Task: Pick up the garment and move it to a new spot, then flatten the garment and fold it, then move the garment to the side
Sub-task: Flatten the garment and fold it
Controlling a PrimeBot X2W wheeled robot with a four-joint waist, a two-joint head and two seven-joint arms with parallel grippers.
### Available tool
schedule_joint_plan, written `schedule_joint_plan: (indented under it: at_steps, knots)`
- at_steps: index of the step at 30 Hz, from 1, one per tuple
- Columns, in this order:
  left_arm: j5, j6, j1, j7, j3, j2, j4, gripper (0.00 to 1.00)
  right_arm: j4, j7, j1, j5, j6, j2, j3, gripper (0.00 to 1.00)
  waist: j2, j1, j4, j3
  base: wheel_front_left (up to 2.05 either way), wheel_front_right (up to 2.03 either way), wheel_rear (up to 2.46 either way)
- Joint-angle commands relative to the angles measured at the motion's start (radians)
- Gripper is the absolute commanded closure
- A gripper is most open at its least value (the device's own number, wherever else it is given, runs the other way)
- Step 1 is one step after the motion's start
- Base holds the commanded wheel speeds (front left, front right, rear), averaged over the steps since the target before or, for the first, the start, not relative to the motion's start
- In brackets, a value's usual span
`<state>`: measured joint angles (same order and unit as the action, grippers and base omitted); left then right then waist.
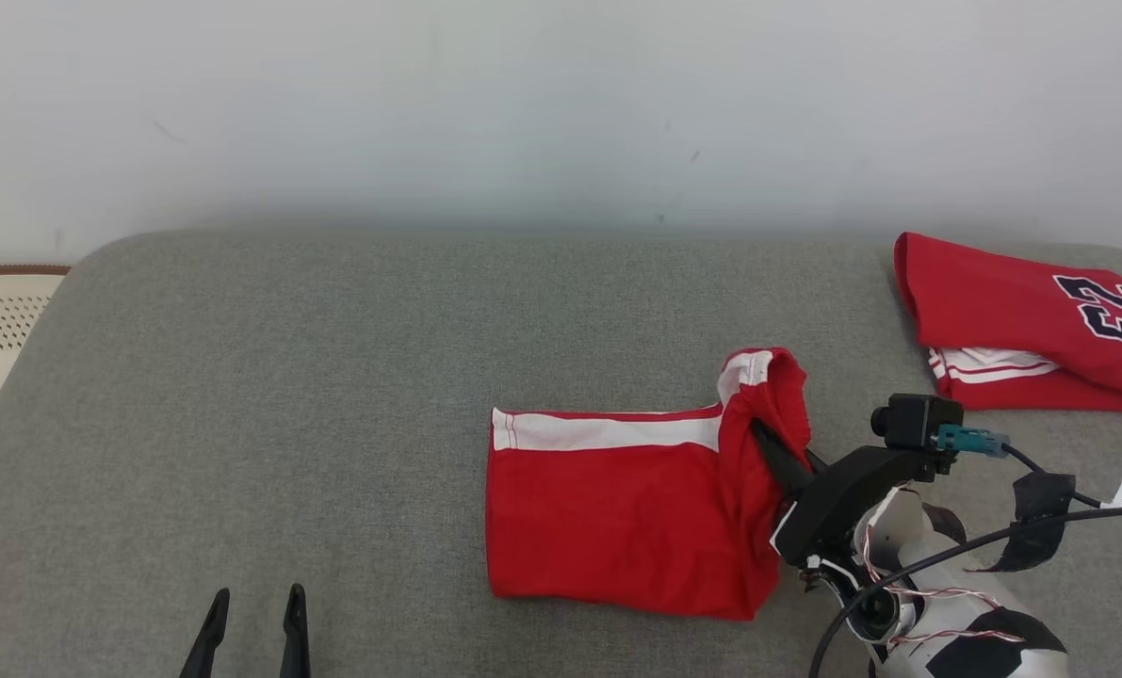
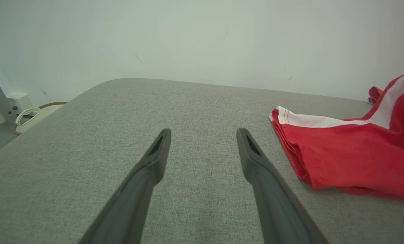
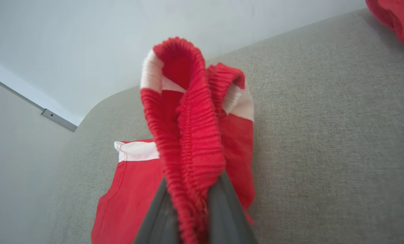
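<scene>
Red garment (image 1: 636, 513) pinched in right tool (image 1: 760, 435), left tool (image 1: 257, 593) wide, numbered jersey (image 1: 994, 311) well apart

Open cushion (image 1: 240, 424) left; shorts (image 1: 617, 527), jersey (image 1: 1013, 320) crowd right.

- The right forearm (image 1: 956, 612) is showing white shell, black patches.
- A black cable (image 1: 947, 551) and red-white wires (image 1: 937, 594) are crossing it.
- Its camera (image 1: 914, 419) is carrying a teal plug (image 1: 967, 439).

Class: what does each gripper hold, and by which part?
The right gripper pinches the red garment by its elastic waistband; the left gripper holds nothing.
</scene>
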<state>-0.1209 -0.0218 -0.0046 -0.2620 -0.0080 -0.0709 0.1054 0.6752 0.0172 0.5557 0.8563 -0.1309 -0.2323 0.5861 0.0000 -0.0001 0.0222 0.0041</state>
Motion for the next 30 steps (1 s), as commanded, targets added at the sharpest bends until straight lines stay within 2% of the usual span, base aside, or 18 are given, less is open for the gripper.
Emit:
schedule_joint_plan:
  at_steps: [1, 7, 16, 22, 30]
  knots:
    - [0.008, 0.001, 0.005, -0.004, 0.0, 0.002, 0.005, 0.0, -0.034, 0.009, -0.018, 0.028, 0.0, -0.002, 0.013, 1.0, 0.0, 0.0001, 0.009, -0.004, 0.0, 0.0, 0.0]
    - [0.008, 0.009, -0.01, -0.004, -0.014, 0.006, 0.013, 0.0, -0.11, 0.033, -0.034, 0.107, 0.0, 0.025, 0.042, 1.0, 0.0, 0.0001, 0.038, -0.004, 0.0, 0.0, 0.0]
    - [0.008, 0.017, -0.025, -0.004, -0.036, 0.012, 0.023, 0.0, -0.056, 0.017, 0.013, 0.102, 0.0, 0.105, 0.072, 1.0, 0.0, 0.0001, 0.083, 0.004, 0.0, 0.0, 0.0]
    - [0.01, 0.027, -0.04, -0.004, -0.057, 0.015, 0.034, 0.0, 0.046, 0.008, 0.049, 0.113, 0.0, 0.157, 0.08, 1.0, 0.0, 0.0001, 0.123, 0.013, 0.0, 0.0, 0.0]
    - [0.005, 0.034, -0.058, -0.004, -0.086, 0.017, 0.048, 0.0, 0.209, -0.043, 0.099, 0.11, 0.0, 0.181, 0.084, 1.0, 0.0, 0.0001, 0.173, 0.021, 0.0, 0.0, 0.0]
